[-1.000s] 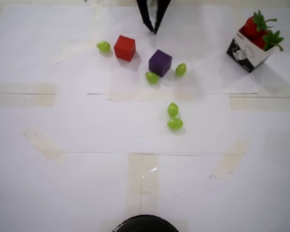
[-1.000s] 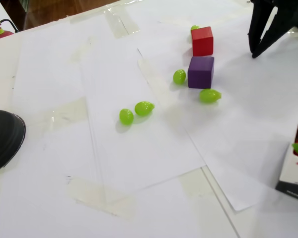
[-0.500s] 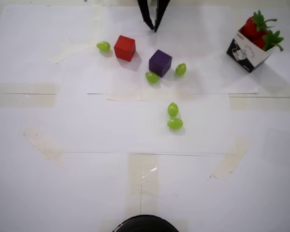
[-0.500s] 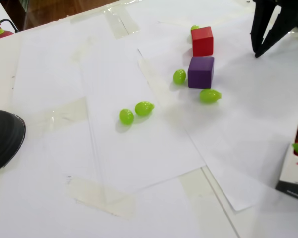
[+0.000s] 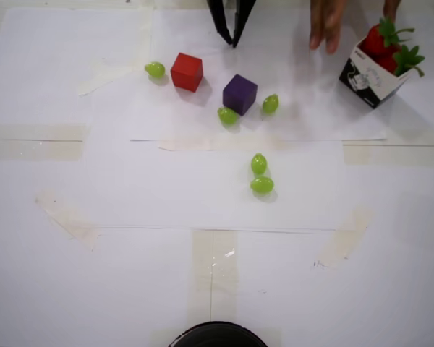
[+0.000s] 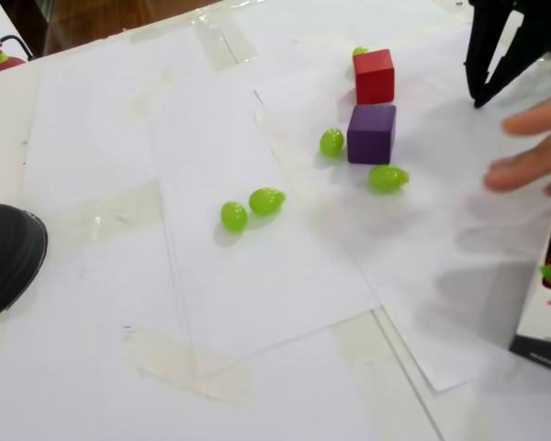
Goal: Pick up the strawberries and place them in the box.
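The strawberries (image 5: 382, 40) sit inside the box (image 5: 369, 78) at the top right of the overhead view, their green leafy tops sticking out above its rim. In the fixed view only a corner of the box (image 6: 544, 322) shows at the right edge, with a green leaf and a bit of red inside. My black gripper (image 5: 230, 42) hangs at the top centre, far left of the box, fingers drawn together with nothing between them. In the fixed view the gripper (image 6: 477, 99) points down to the right of the cubes.
A person's hand (image 5: 325, 25) reaches in between gripper and box, its fingers (image 6: 533, 152) over the paper. A red cube (image 5: 186, 71), a purple cube (image 5: 239, 94) and several green grapes (image 5: 259, 164) lie mid-table. A black round object (image 5: 217, 336) sits at the near edge.
A human hand has come into view beside the box. The gripper is in essentially the same place. Cubes, grapes and box have not moved.
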